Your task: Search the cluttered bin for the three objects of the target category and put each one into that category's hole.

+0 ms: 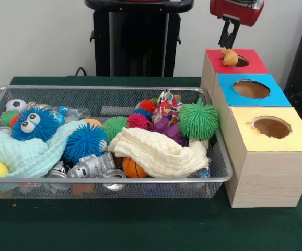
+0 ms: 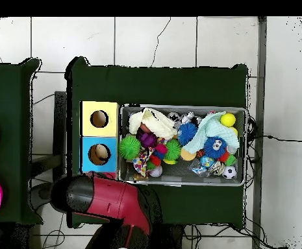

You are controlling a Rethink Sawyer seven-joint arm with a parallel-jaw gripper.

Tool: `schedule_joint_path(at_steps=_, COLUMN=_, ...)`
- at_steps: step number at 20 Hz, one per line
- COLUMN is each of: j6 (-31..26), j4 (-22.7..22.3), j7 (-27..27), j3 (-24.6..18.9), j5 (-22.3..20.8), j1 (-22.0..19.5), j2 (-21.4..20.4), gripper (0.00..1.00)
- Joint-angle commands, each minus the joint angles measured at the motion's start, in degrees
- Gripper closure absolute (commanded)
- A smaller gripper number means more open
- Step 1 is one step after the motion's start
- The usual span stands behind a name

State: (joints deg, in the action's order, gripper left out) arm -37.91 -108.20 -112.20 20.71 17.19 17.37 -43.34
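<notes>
White wall (image 1: 46, 36) behind; dark green table (image 1: 140, 230) (pale tiled floor (image 2: 153, 39) below).

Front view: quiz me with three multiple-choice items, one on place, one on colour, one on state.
1. The tan-orange plush toy sits:
A. in the bin
B. at the red-topped box's hole
C. on the yellow box

2. The middle box's top is:
A. blue
B. green
C. white

3. The gripper is:
A. gripping the toy
B. above the toy, apart from it
C. down in the bin

Answers:
1 B, it rests on the hole rim.
2 A, blue lies between red and yellow.
3 B, a gap shows beneath the jaws.
</notes>
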Motion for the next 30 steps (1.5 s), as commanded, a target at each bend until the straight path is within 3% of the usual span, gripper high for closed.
schedule_joint_path(at_steps=1, j6=3.01, j4=-4.41, j7=-11.60, j3=-4.17, j5=1.39, j1=-1.66, j2=3.54, gripper=1.00)
schedule_joint_path(at_steps=12, j6=7.11, j4=-3.68, j7=-12.15, j3=-2.84, j5=-0.36, j1=-0.51, j2=7.62, gripper=1.00)
schedule_joint_path(at_steps=17, j6=3.24, j4=-3.56, j7=-13.15, j3=-1.94, j5=0.11, j1=0.89, j2=7.58, gripper=1.00)
schedule_joint_path(at_steps=30, j6=-1.07, j4=-8.41, j7=-13.80, j3=-7.24, j5=6.37, j1=0.85, j2=4.16, gripper=1.00)
